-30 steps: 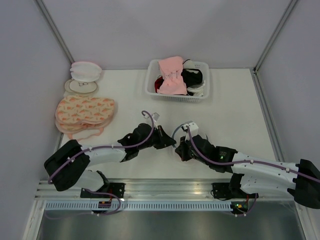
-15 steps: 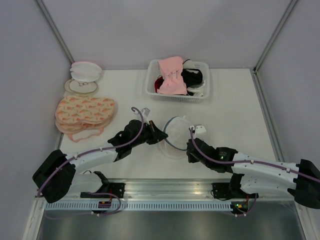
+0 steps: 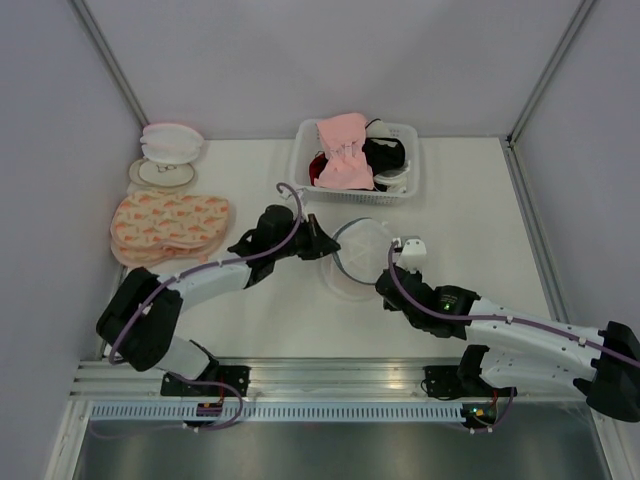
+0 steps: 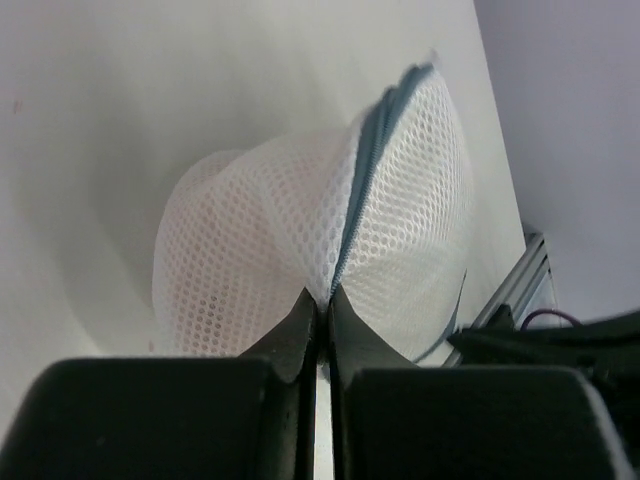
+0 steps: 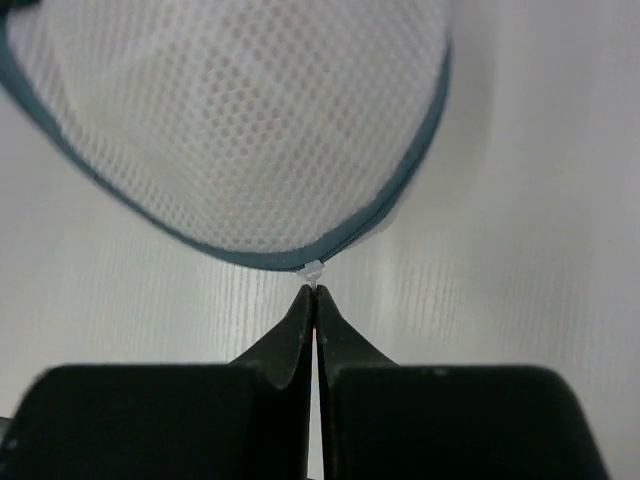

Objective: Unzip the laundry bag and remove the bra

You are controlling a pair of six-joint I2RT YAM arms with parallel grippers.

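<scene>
Clamps with the left gripper (image 4: 318, 298), jaws pressed flat together, onto the mesh of the laundry bag (image 4: 250, 250), right at the dark zipper seam. Pinches with the right gripper (image 5: 313, 295), jaws closed to a thin slit, the small white zipper pull (image 5: 313, 269) at the bag's rim. Holds the bag between both grippers, dome bulging straight ahead of each pair of fingertips, over the white table (image 3: 480, 220). Shows only a faint pinkish tint through the mesh, contents otherwise blurred. Leaves the white basket (image 3: 298, 170) of garments just beyond the bag, far side from the right gripper.
</scene>
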